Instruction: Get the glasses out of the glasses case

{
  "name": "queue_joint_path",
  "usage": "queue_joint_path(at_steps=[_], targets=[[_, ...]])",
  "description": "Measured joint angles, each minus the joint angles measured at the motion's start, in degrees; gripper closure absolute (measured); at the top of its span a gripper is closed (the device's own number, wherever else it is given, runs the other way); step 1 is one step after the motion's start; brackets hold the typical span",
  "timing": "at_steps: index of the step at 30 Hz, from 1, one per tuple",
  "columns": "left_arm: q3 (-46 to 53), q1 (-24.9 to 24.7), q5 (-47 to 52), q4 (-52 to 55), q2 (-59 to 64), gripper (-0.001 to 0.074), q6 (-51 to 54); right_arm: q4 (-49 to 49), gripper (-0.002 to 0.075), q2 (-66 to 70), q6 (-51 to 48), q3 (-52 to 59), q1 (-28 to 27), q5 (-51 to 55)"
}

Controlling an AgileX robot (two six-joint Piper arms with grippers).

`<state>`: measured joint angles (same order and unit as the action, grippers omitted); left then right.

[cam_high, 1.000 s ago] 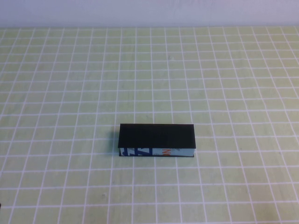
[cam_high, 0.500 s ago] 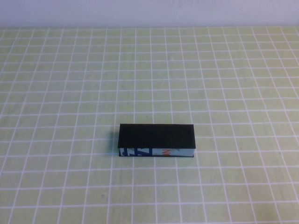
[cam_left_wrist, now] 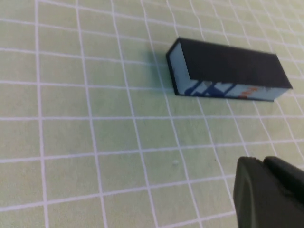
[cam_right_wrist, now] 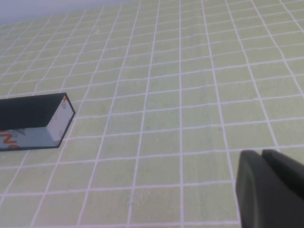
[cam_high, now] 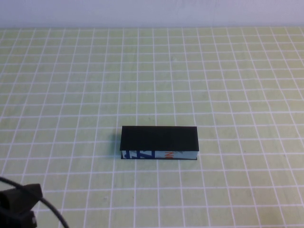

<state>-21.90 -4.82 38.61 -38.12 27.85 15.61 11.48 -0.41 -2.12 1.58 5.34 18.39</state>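
Since the glasses case (cam_high: 159, 143) sits lid-down, I see no glasses. Left gripper (cam_left_wrist: 270, 192) near front-left, jaws unclear; right gripper (cam_right_wrist: 270, 187) closed, empty, apart.

One closed glasses case (cam_high: 158, 142) on one gridded table (cam_high: 237, 85); two tools partly seen

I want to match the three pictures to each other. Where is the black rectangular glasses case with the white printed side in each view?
High view: black rectangular glasses case, lid shut, at the centre of the table.
Left wrist view: the case lies in the upper right part.
Right wrist view: only one end shows, at the left edge.
Shared landmark: the blue and orange print on its white side.
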Motion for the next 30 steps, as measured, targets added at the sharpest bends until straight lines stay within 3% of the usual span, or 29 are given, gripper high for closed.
queue_joint_path(at_steps=[7, 19, 30], targets=[[-12.68, 0.00, 9.15, -1.20, 18.02, 0.0739, 11.99, 0.00, 0.0743, 0.00, 0.00, 0.00, 0.00, 0.00], [-27.20, -0.27, 6.83, -17.17, 43.06, 0.0739, 31.45, 0.00, 0.0743, 0.00, 0.00, 0.00, 0.00, 0.00], [-37.29, -7.70, 3.87, -18.98, 59.88, 0.0739, 36.22, 0.00, 0.0743, 0.00, 0.00, 0.00, 0.00, 0.00]])
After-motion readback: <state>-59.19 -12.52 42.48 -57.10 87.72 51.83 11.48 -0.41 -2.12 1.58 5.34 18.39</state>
